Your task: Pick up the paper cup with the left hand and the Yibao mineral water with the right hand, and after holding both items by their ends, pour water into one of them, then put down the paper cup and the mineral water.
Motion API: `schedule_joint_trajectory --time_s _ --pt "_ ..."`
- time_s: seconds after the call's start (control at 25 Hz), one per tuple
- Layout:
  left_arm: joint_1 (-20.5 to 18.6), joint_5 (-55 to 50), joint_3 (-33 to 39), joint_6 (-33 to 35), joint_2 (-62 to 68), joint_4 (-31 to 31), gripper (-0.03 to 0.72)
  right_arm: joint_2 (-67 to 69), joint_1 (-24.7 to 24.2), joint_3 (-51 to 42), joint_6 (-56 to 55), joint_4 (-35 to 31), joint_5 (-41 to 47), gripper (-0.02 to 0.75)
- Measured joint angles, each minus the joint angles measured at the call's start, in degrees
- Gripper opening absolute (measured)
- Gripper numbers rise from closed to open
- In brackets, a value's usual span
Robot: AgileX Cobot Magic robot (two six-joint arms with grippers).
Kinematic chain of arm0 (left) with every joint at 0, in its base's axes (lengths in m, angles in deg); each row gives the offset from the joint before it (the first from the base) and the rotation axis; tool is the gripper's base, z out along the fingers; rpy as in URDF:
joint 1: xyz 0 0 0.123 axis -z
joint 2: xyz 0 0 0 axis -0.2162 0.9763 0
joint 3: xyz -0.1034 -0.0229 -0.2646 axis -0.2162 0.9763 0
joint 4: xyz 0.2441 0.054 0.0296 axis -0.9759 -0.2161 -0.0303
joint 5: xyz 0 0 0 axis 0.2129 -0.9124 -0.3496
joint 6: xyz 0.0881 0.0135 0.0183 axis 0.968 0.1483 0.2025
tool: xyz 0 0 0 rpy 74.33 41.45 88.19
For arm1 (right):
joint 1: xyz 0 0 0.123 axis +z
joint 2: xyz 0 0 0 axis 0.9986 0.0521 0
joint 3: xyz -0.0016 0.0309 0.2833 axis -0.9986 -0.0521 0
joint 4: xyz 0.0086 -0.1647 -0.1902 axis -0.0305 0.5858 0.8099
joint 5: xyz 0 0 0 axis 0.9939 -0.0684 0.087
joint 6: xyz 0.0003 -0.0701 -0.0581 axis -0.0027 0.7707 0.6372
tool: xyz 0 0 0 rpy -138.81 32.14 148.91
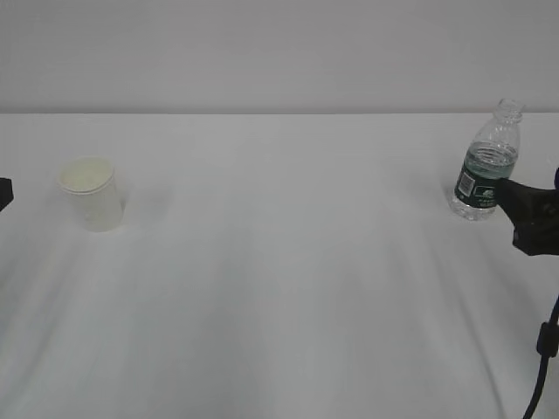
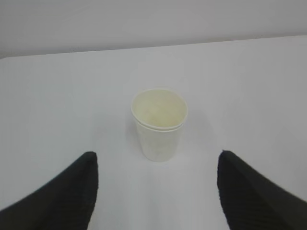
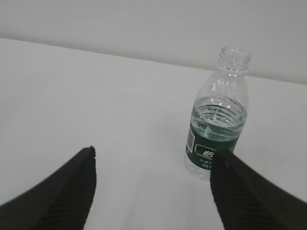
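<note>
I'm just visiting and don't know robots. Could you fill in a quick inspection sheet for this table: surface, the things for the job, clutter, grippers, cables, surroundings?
Surface: white table, smooth, no spills seen.
Paper cup: paper cup stands upright at the left, open top, untouched; the left wrist view shows a second rim line below its lip.
Mineral water: mineral water bottle stands upright at the right, no cap, partly filled, dark green label.
Clutter: nothing seen.
Left gripper: left gripper open, cup ahead between its fingers, not touching.
Right gripper: right gripper open, beside the bottle; contact cannot be told.
Cables: one dark cable at the right edge.
Surroundings: plain pale wall behind the table.
</note>
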Motion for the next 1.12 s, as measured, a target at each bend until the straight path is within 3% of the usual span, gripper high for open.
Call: schedule_joint_trajectory --time_s 1.12 --pt "0.3 10.9 0.0 0.0 13.1 0.3 0.539 3.5 0.0 0.0 -1.5 2.3 -1.0 0.561"
